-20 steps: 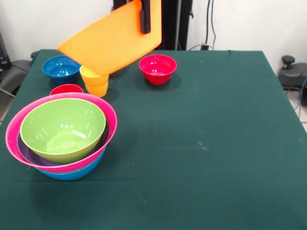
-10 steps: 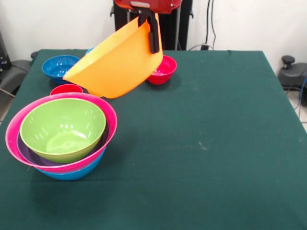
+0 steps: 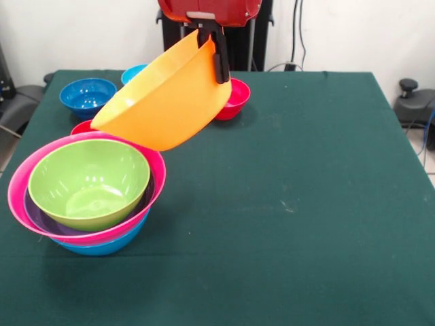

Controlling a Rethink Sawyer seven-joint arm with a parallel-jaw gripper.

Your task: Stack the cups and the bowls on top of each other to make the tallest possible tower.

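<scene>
- The red arm (image 3: 209,9) comes down at the top centre, its gripper (image 3: 212,42) pointing downward, the dark fingers (image 3: 221,61) pinching the rim of the large orange bowl (image 3: 163,98), 1 finger on the outside wall.
- The orange bowl hangs in the air, tilted, its held edge uppermost and its mouth facing up toward the far left; its lower edge sits just above the far rim of the tower (image 3: 85,193).
- The tower stands near the table's (image 3: 306,204) left front: a green bowl (image 3: 88,182) lies inside a purple bowl (image 3: 41,221), inside a pink bowl (image 3: 17,197), over a blue bowl (image 3: 102,246).
- Behind it a red rim (image 3: 81,127) peeks out.
- Further back stand a dark blue bowl (image 3: 87,96), a light blue bowl (image 3: 133,73) and a red bowl (image 3: 234,100), all empty as far as shown.
</scene>
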